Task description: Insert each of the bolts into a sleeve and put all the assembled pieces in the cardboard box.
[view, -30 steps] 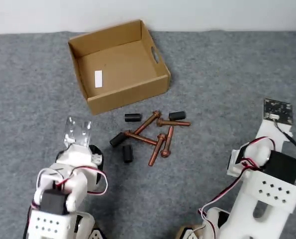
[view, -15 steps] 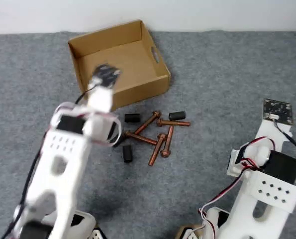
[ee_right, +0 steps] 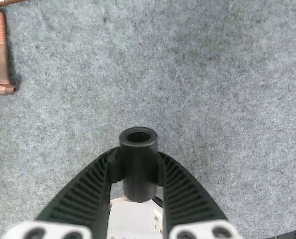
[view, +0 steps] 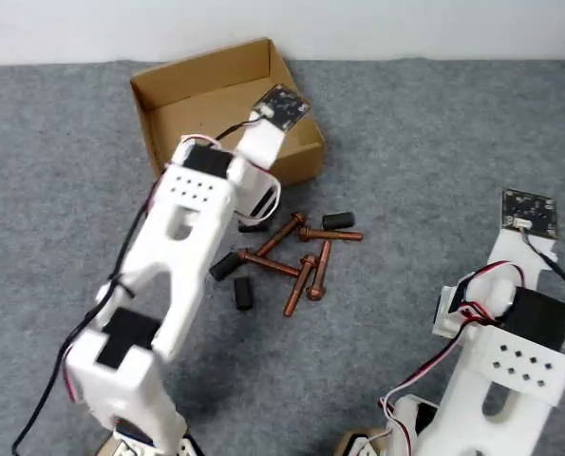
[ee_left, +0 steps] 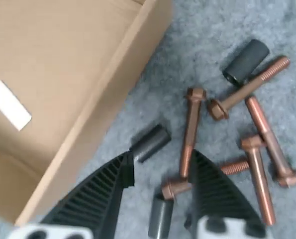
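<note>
Hovering with its jaws spread wide, the left gripper [ee_left: 161, 158] hangs above the loose parts just beside the cardboard box [view: 202, 74], which stands toward the far edge of the surface [view: 434, 142]. Below the gap between its jaws lie a copper bolt [ee_left: 190, 132] and a black sleeve [ee_left: 150, 143], the sleeve close to the box's near wall. That placing suggests it is lining up to pick something, though I cannot tell which piece it is after. The other bolts [view: 301, 256] lie criss-crossed in a heap at the middle of the surface, some touching or overlapping. Loose sleeves [view: 337, 220] are scattered around them, and none is joined to a bolt.

The right gripper [ee_right: 138, 157], back near the right end of the near edge, is clamped on a held sleeve [ee_right: 138, 167], whose open bore faces away from the gripper. Held so, the hole is free to take a bolt's shank, so this arm seems to act as the holder while the left one fetches. The part of the box floor in sight carries a white label [ee_left: 9, 104] and no parts.
</note>
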Controlling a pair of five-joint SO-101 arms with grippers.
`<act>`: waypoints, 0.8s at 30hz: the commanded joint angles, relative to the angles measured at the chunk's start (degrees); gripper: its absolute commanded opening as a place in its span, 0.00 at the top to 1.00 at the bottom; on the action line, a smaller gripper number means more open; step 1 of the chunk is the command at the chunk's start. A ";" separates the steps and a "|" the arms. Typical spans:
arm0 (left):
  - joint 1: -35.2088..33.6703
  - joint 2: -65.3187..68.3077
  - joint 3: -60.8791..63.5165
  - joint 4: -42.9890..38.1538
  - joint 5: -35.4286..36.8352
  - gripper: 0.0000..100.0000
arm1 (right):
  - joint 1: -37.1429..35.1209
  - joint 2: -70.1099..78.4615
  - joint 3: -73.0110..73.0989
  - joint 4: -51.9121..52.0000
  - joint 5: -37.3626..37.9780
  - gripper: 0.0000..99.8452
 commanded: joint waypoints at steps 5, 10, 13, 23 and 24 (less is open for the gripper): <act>3.25 13.80 -17.36 4.75 -0.62 0.81 | 0.75 -1.01 -0.44 2.33 -0.79 0.99; 3.60 23.82 -28.53 10.02 -0.62 0.81 | 0.75 -1.01 -0.44 2.33 -0.79 0.99; 3.60 29.45 -35.12 13.89 -0.70 0.81 | 0.75 -1.01 -0.44 2.33 -0.79 0.99; 5.63 45.71 -54.46 21.45 -0.35 0.81 | 0.75 -1.01 -0.44 2.33 -0.79 0.99; 6.07 47.21 -56.04 21.98 -0.35 0.81 | 0.75 -1.01 -0.44 2.33 -0.79 0.99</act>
